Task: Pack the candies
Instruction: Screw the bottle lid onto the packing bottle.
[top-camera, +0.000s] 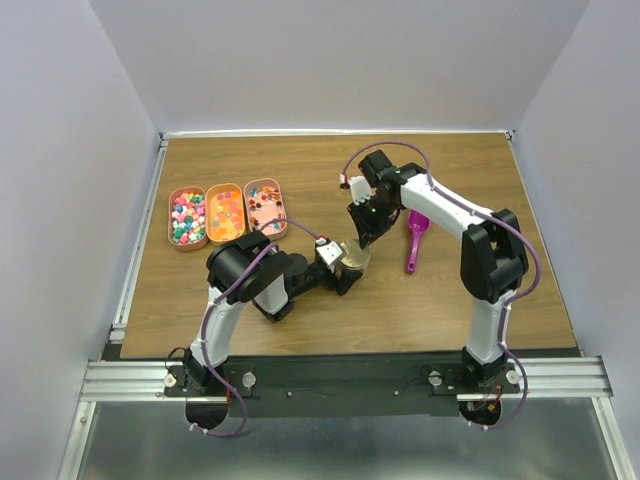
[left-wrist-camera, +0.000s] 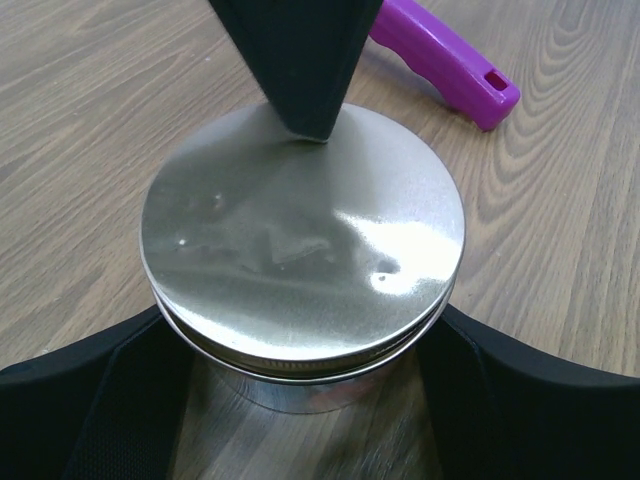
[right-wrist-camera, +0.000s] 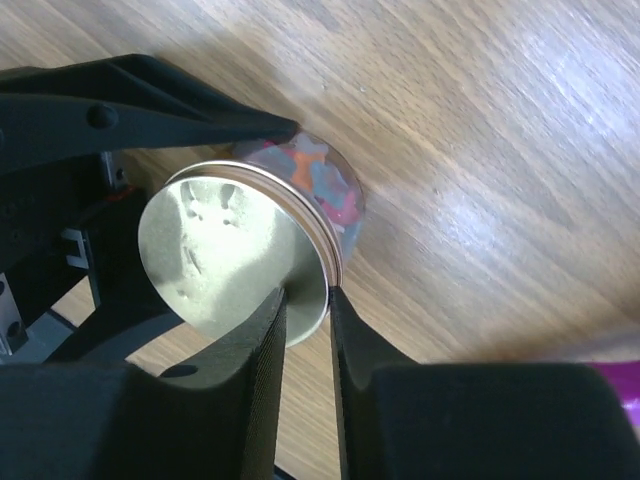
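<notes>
1. At mid-table my left gripper (top-camera: 346, 267) is clamped around the glass jar (right-wrist-camera: 345, 200). Candies (right-wrist-camera: 318, 182) show through its wall, and more fill three peach trays (top-camera: 169, 220) at far left.
2. My right gripper (right-wrist-camera: 307, 310) has its fingers nearly together astride the metal lid (left-wrist-camera: 300, 230) rim; I cannot tell whether they pinch it.
3. A magenta scoop (top-camera: 415, 240) lies just right of the jar.
4. Table (top-camera: 450, 170) wood runs open to the far and right edges.

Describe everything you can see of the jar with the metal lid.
The jar is small, round and clear-walled, with multicoloured candies showing inside. A dull silver metal lid covers it. It stands upright on the wooden table, clasped at its sides by the left gripper; the right gripper straddles the lid's edge.
</notes>
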